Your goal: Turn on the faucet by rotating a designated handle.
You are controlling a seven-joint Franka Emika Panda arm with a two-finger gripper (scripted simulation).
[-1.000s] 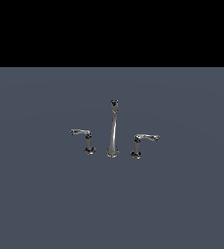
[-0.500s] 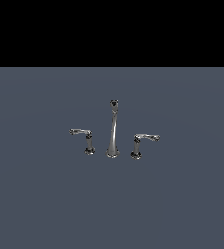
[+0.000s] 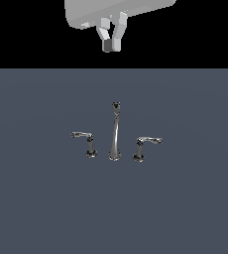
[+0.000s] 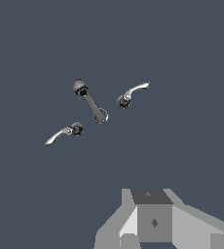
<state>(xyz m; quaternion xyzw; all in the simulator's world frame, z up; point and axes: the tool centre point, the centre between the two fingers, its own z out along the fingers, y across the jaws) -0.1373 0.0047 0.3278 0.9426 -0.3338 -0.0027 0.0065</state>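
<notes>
While the gripper (image 3: 113, 43) hangs high above, fingers nearly closed on nothing, the handle (image 3: 144, 148) stands mid-floor, just beside the spout (image 3: 114, 133) on the exterior view's right. Descending, it could catch the spout or the mirrored lever (image 3: 85, 142).

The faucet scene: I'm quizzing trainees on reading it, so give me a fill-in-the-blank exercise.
1. The spout stands between ___ lever handles.
2. The gripper hangs ___ the faucet, touching nothing.
3. In the exterior view, the handle points its lever toward that view's ___.
4. The fingers hold ___.

Missing words: two; above; right; nothing
</notes>
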